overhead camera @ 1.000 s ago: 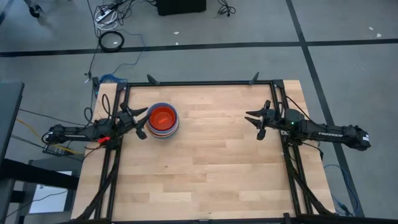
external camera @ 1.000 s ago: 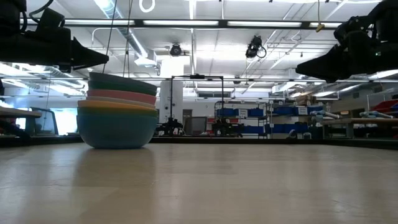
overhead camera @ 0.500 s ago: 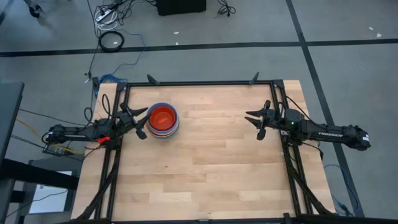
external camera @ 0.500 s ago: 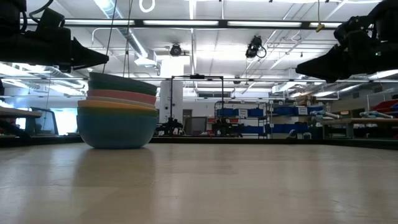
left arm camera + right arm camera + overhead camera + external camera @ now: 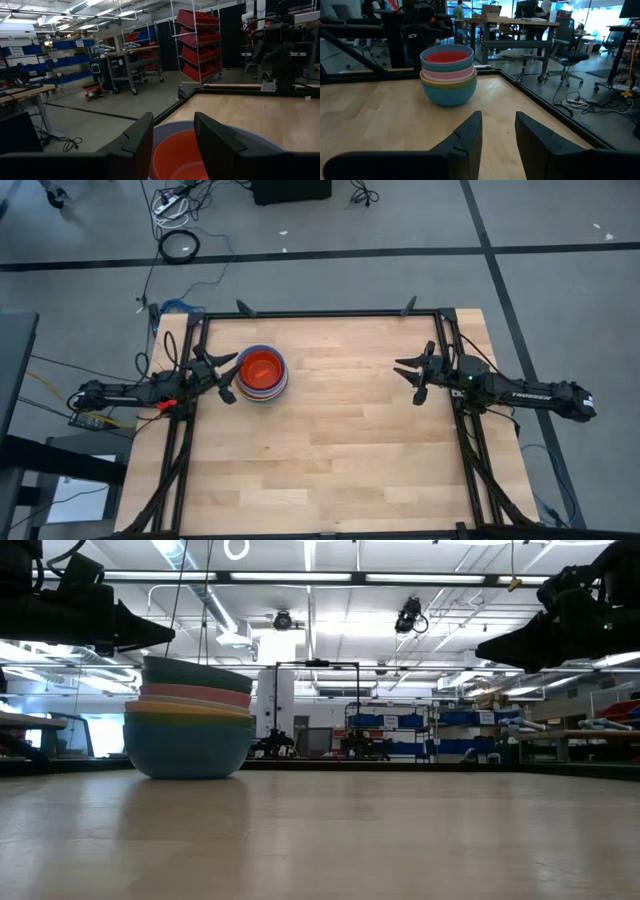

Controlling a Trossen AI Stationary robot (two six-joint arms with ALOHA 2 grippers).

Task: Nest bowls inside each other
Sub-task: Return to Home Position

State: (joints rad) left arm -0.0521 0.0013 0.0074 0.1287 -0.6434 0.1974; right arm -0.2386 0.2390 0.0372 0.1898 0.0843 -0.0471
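From above, one stack of bowls (image 5: 263,373) sits at ten o'clock on the table (image 5: 330,460). The left gripper (image 5: 229,377) hangs just at the stack's nine o'clock, claw released and empty. The right gripper (image 5: 411,378), well apart at two o'clock, is released too.

Level with the tabletop, I count five rims showing; more may hide inside.

At the left wrist, a red-orange bowl (image 5: 177,155) lies innermost.

Homing well, I'd say, means drawing back without brushing that rim.

Location type: industrial robotics lab or workshop. Indicators: rack of red bins (image 5: 197,42), shelving with blue bins (image 5: 400,721) and ceiling strip lights (image 5: 400,578). Further indicators: workbenches (image 5: 520,23), office chairs (image 5: 570,42) and loose cables (image 5: 172,202) on the grey floor (image 5: 350,220).
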